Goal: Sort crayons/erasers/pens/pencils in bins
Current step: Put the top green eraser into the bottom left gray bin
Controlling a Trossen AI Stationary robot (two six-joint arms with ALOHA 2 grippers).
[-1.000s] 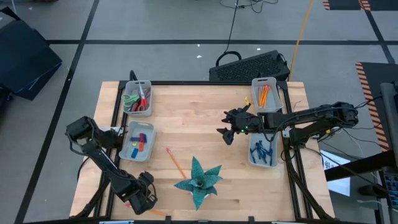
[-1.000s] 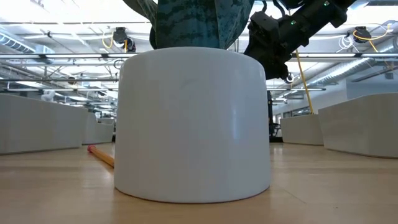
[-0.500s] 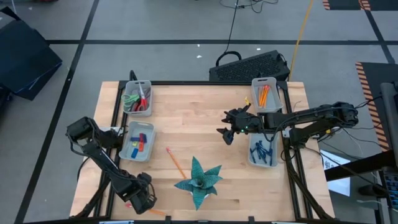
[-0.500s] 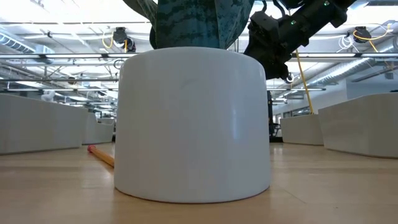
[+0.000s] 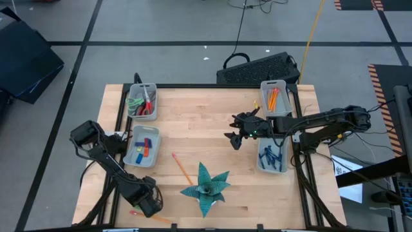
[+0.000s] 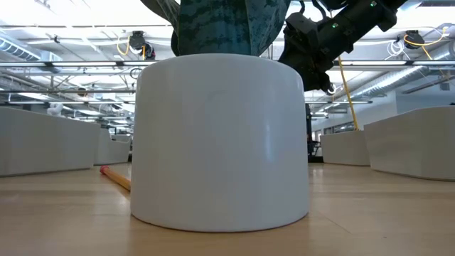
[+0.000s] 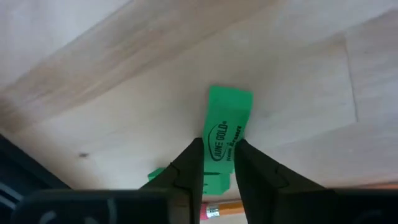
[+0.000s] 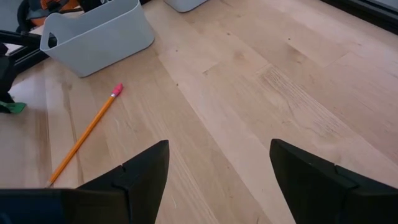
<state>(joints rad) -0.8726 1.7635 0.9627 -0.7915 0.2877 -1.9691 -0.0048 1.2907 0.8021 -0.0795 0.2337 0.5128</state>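
Between the left tool's (image 7: 216, 163) fingers sits a green eraser (image 7: 224, 134).

Even, bright overhead light falls on the wooden table (image 5: 206, 129), and shadows beneath the arms are soft and short. At table height the white pot (image 6: 220, 139) fills the view, slightly soft and probably too near for sharp focus, with ceiling strip lights glaring behind it. Near the green eraser (image 7: 225, 130) the boards look blurred toward the edges.
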